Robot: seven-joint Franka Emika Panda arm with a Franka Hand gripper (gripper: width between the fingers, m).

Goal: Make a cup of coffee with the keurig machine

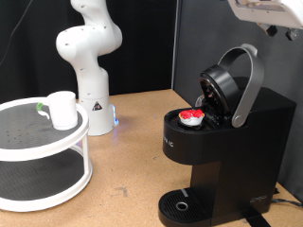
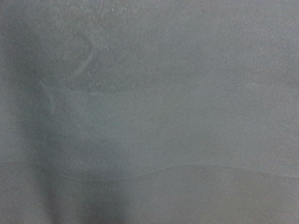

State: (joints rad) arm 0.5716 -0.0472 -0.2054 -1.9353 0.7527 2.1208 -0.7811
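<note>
Arm: white robot arm point(image 1: 87, 47) rises from its base point(image 1: 95, 112) on the wooden table point(image 1: 133, 142), well to the exterior view's left of the keurig machine point(image 1: 222, 142), and runs out past the exterior view's top. A light-coloured part, probably the hand end of the robot, pokes in at the top right corner, above the keurig machine; two dark fingertips show under it, spread apart. Gripper itself does not show fully in either view, so cannot tell whether it grips anything. Wrist view is only a blurred grey surface with a faint curved line low down, nothing identifiable.

Keurig machine: big black boxy unit, toward the exterior view's right. Lid raised, grey handle point(image 1: 248, 83) arched up and back, round brew head point(image 1: 220, 87) tilted open. A red-and-white coffee pod point(image 1: 192, 116) sits in the open holder just below the brew head. Round drip tray point(image 1: 180, 205) at the machine's foot.

Cup point(image 1: 62, 109): small white mug, upright, on the top tier of a white two-tier round shelf point(image 1: 43, 156), well to the left of the keurig machine and just left of the robot base. Greenish mark on the cup's left side. The cup is not under the brew head.
</note>
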